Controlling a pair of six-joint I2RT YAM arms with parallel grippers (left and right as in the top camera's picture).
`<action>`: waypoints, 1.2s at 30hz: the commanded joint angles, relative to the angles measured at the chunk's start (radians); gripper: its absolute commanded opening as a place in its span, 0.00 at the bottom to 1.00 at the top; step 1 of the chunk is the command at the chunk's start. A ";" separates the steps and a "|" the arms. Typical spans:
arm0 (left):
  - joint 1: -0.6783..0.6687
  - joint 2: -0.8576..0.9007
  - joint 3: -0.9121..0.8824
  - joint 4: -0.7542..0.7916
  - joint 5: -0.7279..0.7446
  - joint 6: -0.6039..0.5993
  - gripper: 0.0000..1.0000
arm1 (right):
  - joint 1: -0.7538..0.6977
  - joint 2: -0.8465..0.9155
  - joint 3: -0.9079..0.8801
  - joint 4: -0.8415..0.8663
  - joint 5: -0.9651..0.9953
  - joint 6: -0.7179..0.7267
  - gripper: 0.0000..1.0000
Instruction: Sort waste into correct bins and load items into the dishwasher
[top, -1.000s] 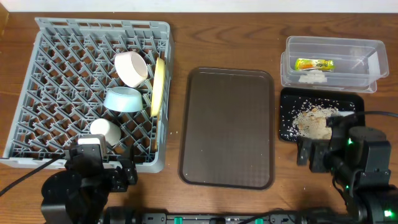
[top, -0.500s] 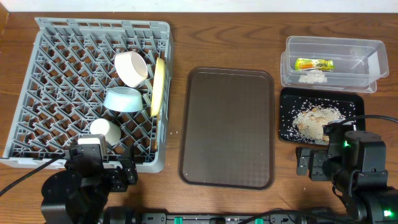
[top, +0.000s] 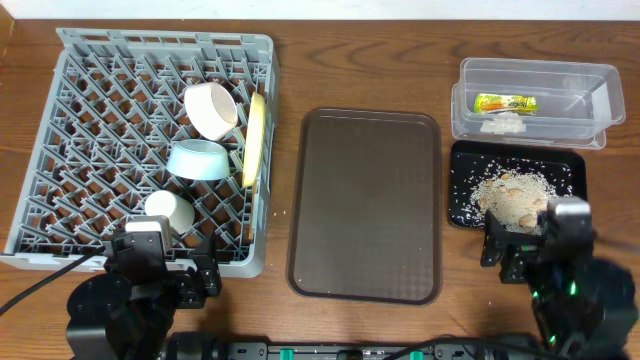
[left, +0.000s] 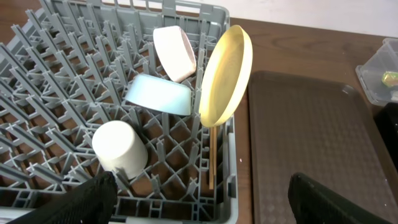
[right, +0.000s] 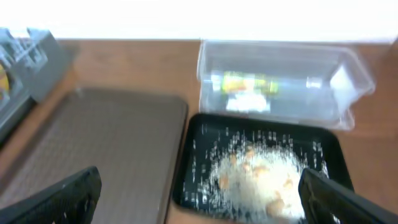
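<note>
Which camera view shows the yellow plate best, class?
The left wrist view: the yellow plate stands on edge in the grey rack, its face showing. Overhead shows the plate only edge-on. The right wrist view shows at most a blurred yellow sliver.

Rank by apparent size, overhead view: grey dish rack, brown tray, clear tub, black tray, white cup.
Grey dish rack
Brown tray
Clear tub and black tray: too alike to rank
White cup

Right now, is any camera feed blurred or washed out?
Right wrist: blurred throughout, crumbs and clear tub soft, top edge washed out white. Left wrist: sharp, yellow plate crisp. Overhead: sharp and evenly lit.
</note>
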 joint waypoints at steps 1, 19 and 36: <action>0.002 -0.002 -0.004 0.000 0.010 0.013 0.89 | 0.008 -0.161 -0.158 0.124 -0.002 -0.017 0.99; 0.002 -0.003 -0.004 0.000 0.010 0.013 0.89 | 0.013 -0.349 -0.658 0.771 -0.012 -0.015 0.99; 0.002 -0.003 -0.004 0.000 0.010 0.013 0.89 | -0.019 -0.349 -0.693 0.677 -0.113 -0.093 0.99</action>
